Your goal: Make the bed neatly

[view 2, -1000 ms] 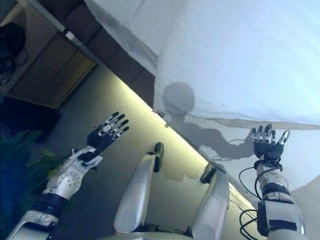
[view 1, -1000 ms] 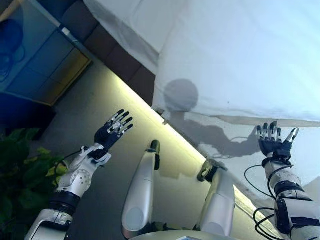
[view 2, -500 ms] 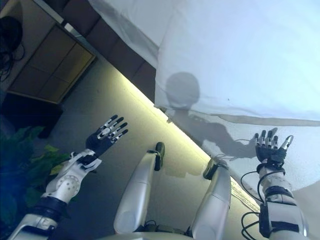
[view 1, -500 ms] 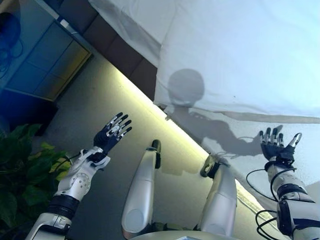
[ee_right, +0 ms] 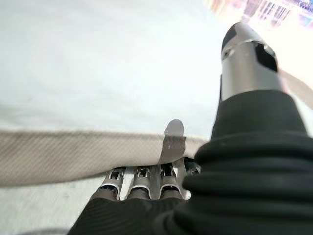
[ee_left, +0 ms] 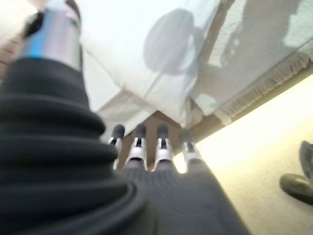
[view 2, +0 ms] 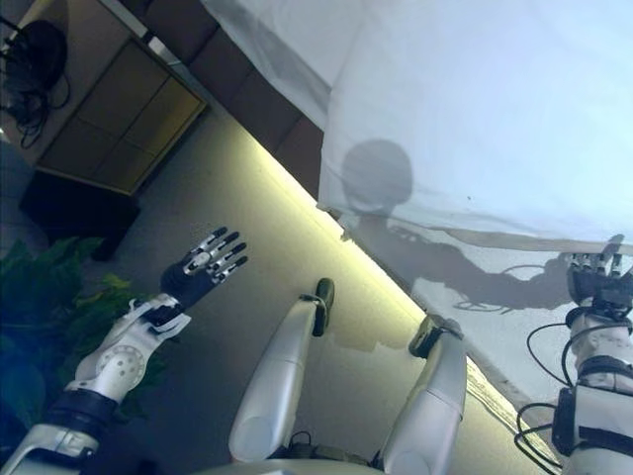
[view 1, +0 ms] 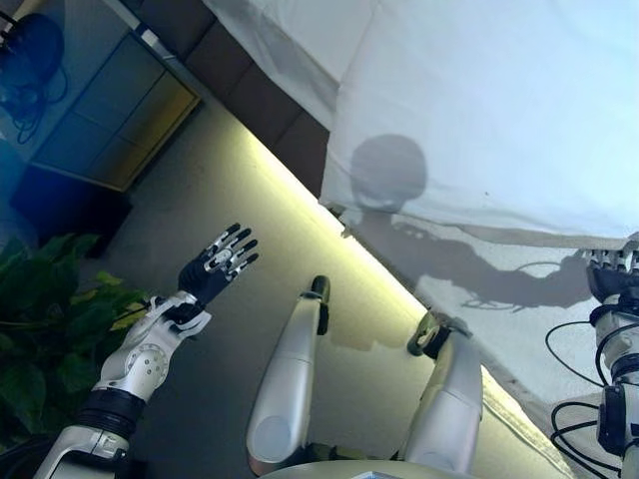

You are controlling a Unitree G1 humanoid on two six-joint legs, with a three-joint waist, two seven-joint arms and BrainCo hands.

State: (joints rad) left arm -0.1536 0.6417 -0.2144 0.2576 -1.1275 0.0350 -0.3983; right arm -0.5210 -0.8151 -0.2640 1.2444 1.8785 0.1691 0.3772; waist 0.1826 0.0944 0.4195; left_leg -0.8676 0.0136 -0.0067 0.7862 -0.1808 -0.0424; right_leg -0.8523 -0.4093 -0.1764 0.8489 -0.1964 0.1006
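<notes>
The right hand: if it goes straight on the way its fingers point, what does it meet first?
Probably the duvet's lower edge: the right hand is open, its fingertips already under that hem, though depth is unclear.

Right robot hand (ee_right: 146,191) fingertips hidden under duvet (ee_right: 98,73) hem.

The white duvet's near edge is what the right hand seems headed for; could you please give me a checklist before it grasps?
1. Right hand at the edge of the white duvet: ok.
2. Right fingers straight, nothing held: ok.
3. Fingertips under the duvet's grey hem: ok.
4. Left hand open, above the floor, clear of the bed: ok.
5. Duvet lying flat: ok where visible.
</notes>
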